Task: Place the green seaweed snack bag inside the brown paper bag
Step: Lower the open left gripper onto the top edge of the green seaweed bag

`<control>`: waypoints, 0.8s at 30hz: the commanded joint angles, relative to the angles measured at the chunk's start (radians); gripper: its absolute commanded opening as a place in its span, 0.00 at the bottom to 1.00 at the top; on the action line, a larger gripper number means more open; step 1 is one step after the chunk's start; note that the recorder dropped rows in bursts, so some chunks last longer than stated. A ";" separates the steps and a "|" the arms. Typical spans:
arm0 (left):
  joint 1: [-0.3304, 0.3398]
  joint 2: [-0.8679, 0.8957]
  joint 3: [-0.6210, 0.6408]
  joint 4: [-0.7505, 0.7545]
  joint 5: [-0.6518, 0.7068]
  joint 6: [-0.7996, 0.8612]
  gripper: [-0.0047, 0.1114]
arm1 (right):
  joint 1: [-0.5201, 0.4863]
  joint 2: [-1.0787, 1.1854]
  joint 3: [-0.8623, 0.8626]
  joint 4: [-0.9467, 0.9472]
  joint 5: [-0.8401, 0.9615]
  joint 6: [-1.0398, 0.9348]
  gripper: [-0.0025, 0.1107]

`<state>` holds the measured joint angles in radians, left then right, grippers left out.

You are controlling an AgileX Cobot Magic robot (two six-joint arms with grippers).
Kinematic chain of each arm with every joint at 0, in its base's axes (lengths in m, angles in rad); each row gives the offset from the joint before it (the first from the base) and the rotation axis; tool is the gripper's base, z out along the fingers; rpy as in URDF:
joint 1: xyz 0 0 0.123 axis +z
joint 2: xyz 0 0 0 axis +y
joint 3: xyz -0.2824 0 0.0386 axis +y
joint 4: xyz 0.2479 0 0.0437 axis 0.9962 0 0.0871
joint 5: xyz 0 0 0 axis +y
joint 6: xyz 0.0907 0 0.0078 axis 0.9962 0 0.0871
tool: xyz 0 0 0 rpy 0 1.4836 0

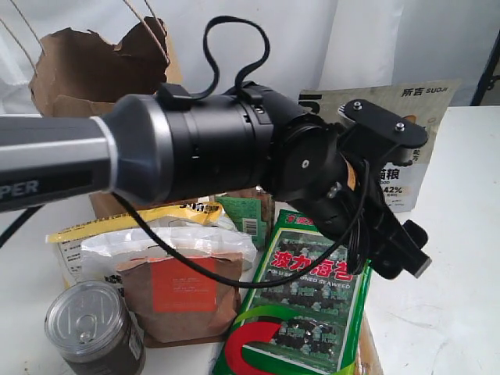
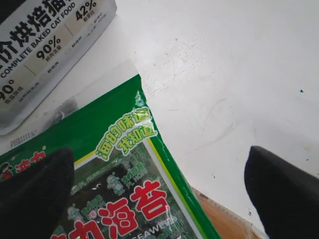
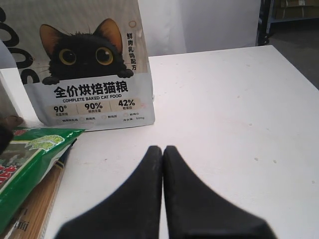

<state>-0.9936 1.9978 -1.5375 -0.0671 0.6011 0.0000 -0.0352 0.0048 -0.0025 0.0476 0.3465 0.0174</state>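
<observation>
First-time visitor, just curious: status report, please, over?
Left gripper open over green seaweed snack bag, nothing gripped. Right gripper shut, empty. Brown paper bag upright behind pouch and can.

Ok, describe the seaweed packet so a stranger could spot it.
Find the tall brown paper bag at the back left, then the pale cat food bag to its right. The seaweed packet lies in front of that, beside a small brown pouch. It is the only long glossy green packet, with red Chinese characters.

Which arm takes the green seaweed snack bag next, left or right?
Left, likely: the left end effector hangs open over a corner of the green seaweed snack bag. The right end effector is shut over the table, beside it.
</observation>
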 commanded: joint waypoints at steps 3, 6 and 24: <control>-0.006 0.082 -0.103 0.003 0.069 0.000 0.77 | -0.006 -0.005 0.002 0.002 -0.002 -0.004 0.02; -0.006 0.107 -0.132 0.003 0.085 0.000 0.77 | -0.006 -0.005 0.002 0.002 -0.002 -0.004 0.02; -0.011 0.192 -0.136 0.126 0.095 -0.080 0.77 | -0.006 -0.005 0.002 0.002 -0.002 -0.004 0.02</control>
<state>-0.9936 2.1768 -1.6677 0.0654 0.7013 -0.0687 -0.0352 0.0048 -0.0025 0.0476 0.3465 0.0174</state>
